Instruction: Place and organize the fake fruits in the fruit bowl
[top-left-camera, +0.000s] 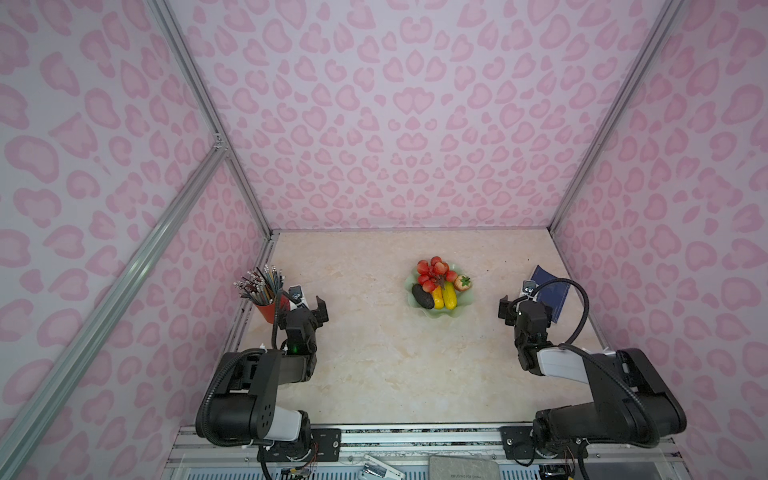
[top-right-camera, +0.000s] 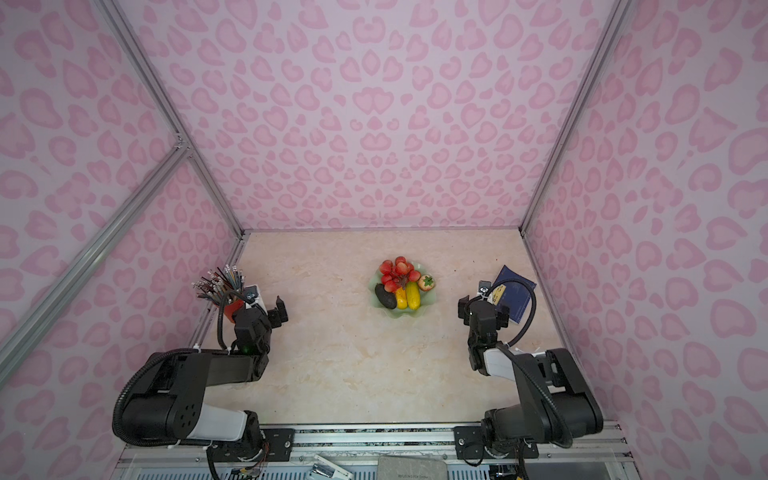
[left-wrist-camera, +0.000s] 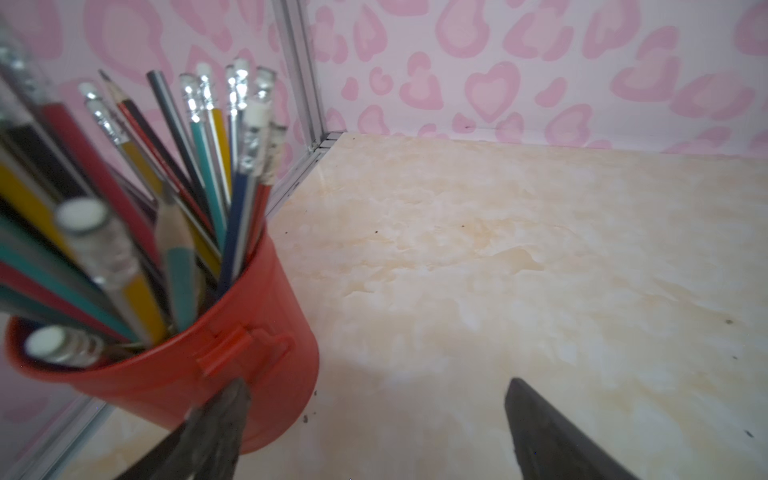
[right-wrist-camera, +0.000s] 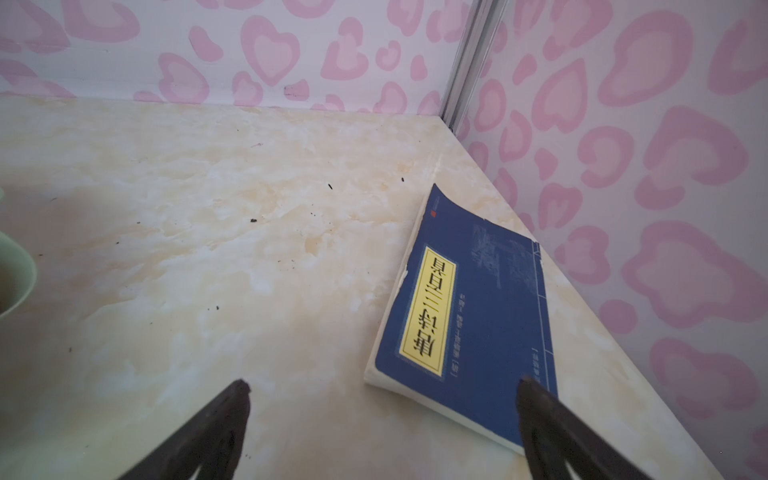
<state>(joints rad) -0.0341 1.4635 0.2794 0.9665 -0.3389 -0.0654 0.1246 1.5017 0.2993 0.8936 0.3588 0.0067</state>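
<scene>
Fruit bowl (top-left-camera: 464, 302): pale green with a wavy rim, set mid-worktop toward the back wall, between the two arms and well apart from both; clear in both top views (top-right-camera: 427, 305).
Berry bunch (top-left-camera: 434, 272): red, heaped at the bowl's far side.
Front row: dark avocado (top-left-camera: 422, 296), orange-yellow piece (top-left-camera: 437, 298) and yellow-green oval (top-left-camera: 449, 296) lie side by side in the near half, touching one another.
Strawberry (top-left-camera: 462, 282): perched at the bowl's right edge, just beside the berries.
Worktop (top-left-camera: 374, 361): pale and marbled, with a few dark specks.
Left gripper (left-wrist-camera: 378, 386): jaws spread wide with nothing between them; one finger is just beside the red cup (left-wrist-camera: 257, 332), and I cannot tell whether it touches.
Pencils (top-left-camera: 259, 282): fanned out of that cup at the worktop's left edge.
Right gripper (right-wrist-camera: 384, 385): jaws wide apart and empty, hanging by the near corner of the blue book (right-wrist-camera: 478, 311).
Book: lies flat by the right wall, yellow title strip facing up.
</scene>
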